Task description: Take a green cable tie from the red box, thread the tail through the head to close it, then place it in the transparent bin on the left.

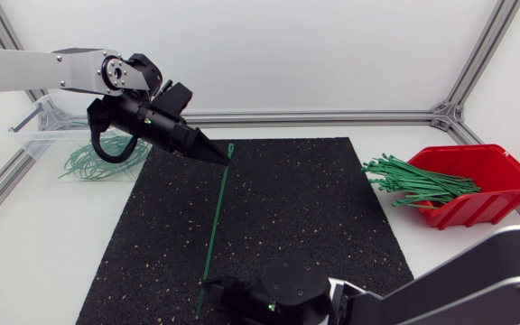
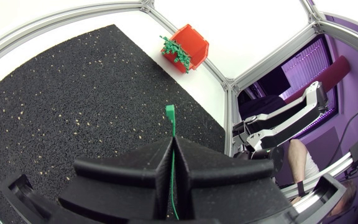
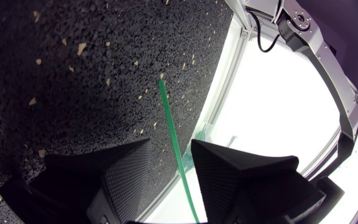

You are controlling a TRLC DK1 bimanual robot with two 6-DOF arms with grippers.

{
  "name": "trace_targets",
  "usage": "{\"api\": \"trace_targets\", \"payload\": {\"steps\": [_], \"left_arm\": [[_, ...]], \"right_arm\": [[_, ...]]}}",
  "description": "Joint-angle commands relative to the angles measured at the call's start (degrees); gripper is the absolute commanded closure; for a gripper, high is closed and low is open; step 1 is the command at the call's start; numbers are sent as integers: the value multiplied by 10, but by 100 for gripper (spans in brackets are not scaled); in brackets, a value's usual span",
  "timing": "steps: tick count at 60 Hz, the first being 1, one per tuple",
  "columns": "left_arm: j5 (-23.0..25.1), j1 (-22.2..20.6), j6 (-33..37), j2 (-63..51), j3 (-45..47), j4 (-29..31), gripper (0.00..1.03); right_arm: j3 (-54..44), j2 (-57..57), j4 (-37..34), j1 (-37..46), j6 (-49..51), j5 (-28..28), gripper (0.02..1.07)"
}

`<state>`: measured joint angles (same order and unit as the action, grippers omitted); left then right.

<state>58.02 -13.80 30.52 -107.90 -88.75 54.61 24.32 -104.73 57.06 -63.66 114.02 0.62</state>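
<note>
Left claw [image 1: 222, 157] is pinching the green cable tie [image 1: 217, 217] just below its head, over the black mat [image 1: 314, 208]. Right claw [image 3: 171, 146] is partly open, tail running between its fingers.

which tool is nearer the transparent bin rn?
Left. The left tool is near the transparent bin, over the far edge of the mat; the right tool is at the near edge, well away.
</note>
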Motion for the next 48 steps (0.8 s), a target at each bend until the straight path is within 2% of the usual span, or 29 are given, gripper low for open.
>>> {"api": "trace_targets", "payload": {"steps": [1,21,25,44,48], "left_arm": [[1,-6,14,9,15,9,100],[1,-8,13,8,15,9,100],[0,-9,12,8,15,9,100],[0,-12,11,6,11,9,100],[0,-11,11,5,11,9,100]], "right_arm": [[10,-21,2,-3,19,-4,57],[44,-46,2,-7,37,-18,61],[46,-48,2,-9,38,-19,65],[64,-60,2,-5,52,-35,65],[64,-63,2,-6,53,-37,69]]}}
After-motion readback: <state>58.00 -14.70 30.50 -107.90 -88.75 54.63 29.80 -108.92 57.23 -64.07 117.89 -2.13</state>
